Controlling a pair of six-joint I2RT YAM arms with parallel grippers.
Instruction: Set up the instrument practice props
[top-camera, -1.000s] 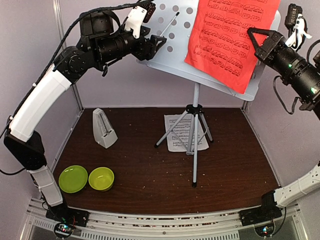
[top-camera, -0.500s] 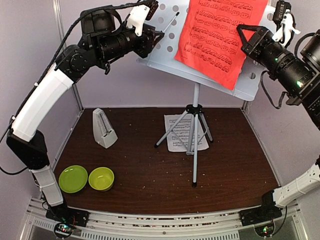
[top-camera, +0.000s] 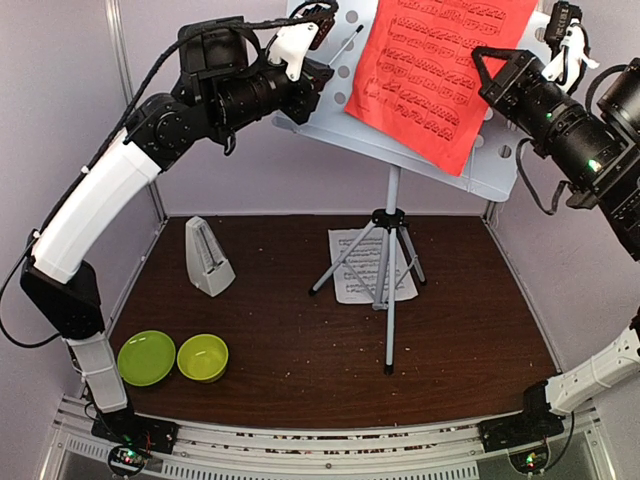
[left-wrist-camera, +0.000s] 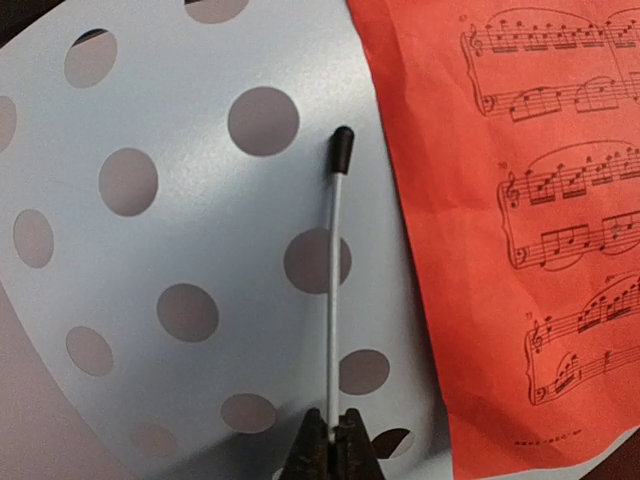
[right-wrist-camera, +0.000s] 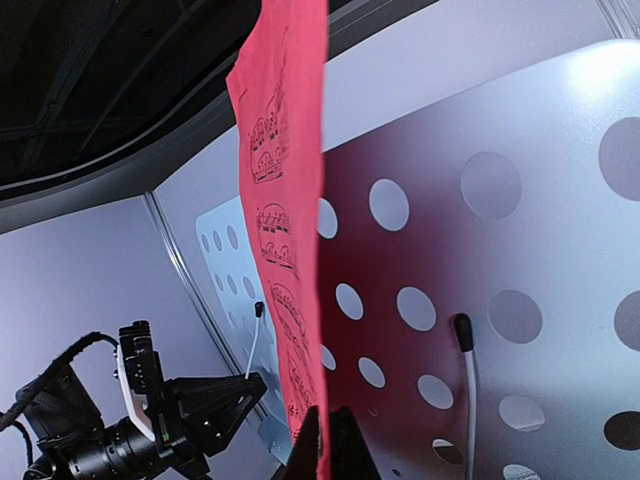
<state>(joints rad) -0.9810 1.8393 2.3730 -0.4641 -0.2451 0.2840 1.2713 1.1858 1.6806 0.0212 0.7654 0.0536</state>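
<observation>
- The lime-green bowls (top-camera: 146, 357) (top-camera: 202, 357) sit side by side at the near left of the desk (top-camera: 300, 350). The metronome (top-camera: 208, 257) stands upright behind them.
- The left tool (left-wrist-camera: 331, 425), open a second ago, is now pinched shut on the wire page-holder (left-wrist-camera: 333, 290) of the music stand (top-camera: 392, 190).
- The white sheet (top-camera: 352, 255) lies flat under the tripod legs.
- The red sheet (top-camera: 430, 70) has shifted up and left. It carries printed staves, and its footer print is too small to read.
- The right tool (right-wrist-camera: 330, 425) is clamped on the red sheet's edge, in front of the stand's perforated plate.
</observation>
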